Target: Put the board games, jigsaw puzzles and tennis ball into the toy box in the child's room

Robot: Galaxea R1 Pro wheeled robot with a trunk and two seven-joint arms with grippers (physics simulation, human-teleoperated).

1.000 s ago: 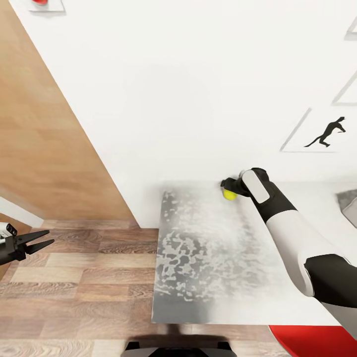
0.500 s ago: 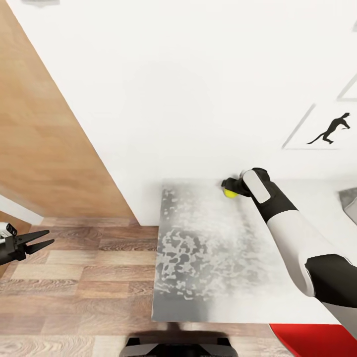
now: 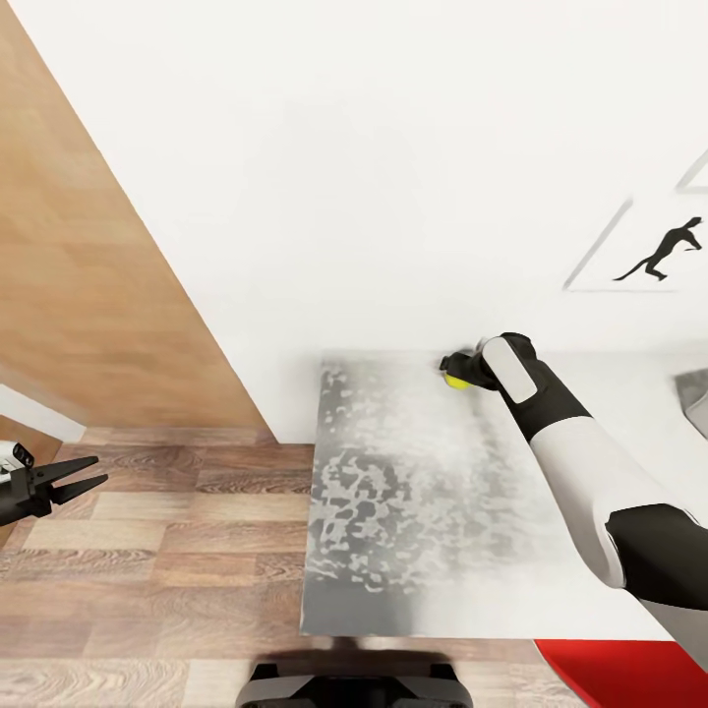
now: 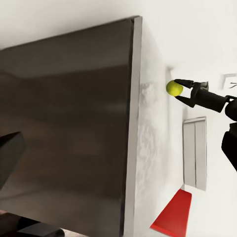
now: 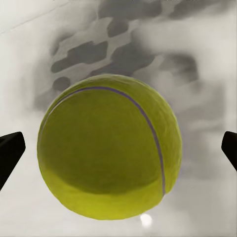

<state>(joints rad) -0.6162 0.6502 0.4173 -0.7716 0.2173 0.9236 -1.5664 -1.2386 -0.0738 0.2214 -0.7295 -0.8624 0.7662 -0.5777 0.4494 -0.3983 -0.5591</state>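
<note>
step: grasping tennis ball (image 3: 455,381) | ball at table's (image 3: 413,511) far edge by the wall | right gripper (image 3: 453,373) spread around it, seemingly not yet clamped | left gripper (image 3: 87,477) open over floor | next: close, lift, carry toward toy box

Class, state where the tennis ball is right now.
In the head view the tennis ball lies between the right gripper's fingers at the table's far edge, by the white wall.
</note>
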